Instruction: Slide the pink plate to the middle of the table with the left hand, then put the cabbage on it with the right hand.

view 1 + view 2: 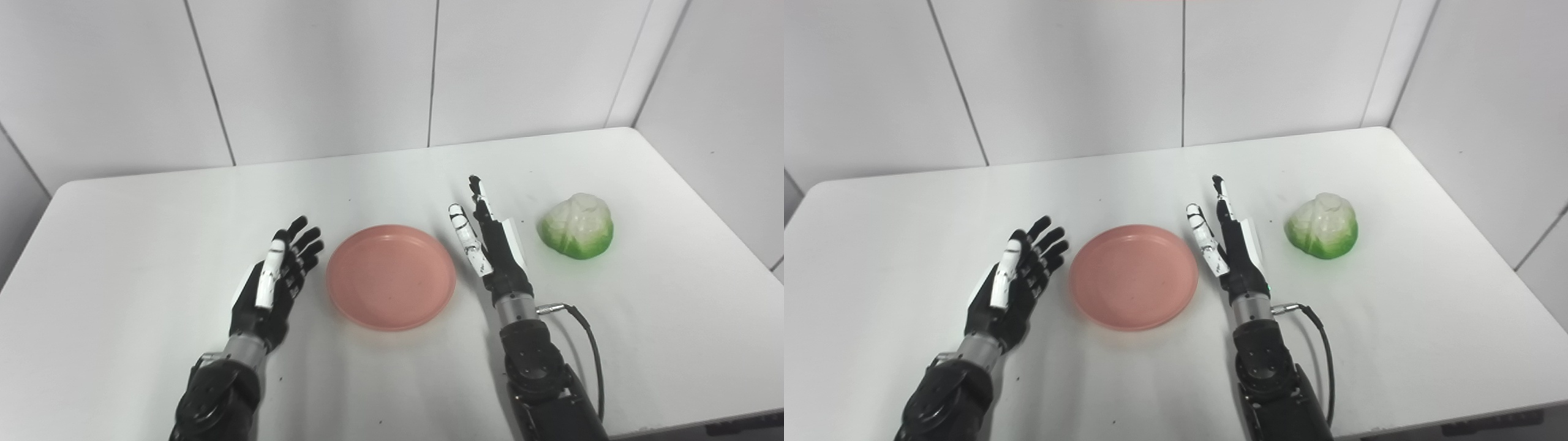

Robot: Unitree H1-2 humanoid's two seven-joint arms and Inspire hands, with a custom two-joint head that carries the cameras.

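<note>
The pink plate lies flat near the middle of the white table, with nothing on it. My left hand hovers just left of the plate's rim, open, fingers spread and pointing away from me. My right hand stands just right of the plate, open, fingers straight, holding nothing. The cabbage, white on top and green at the base, sits on the table a short way to the right of my right hand, apart from it.
White tiled walls close off the table at the back and on the right. A black cable loops from my right wrist down along the forearm. The table's front edge runs just below my forearms.
</note>
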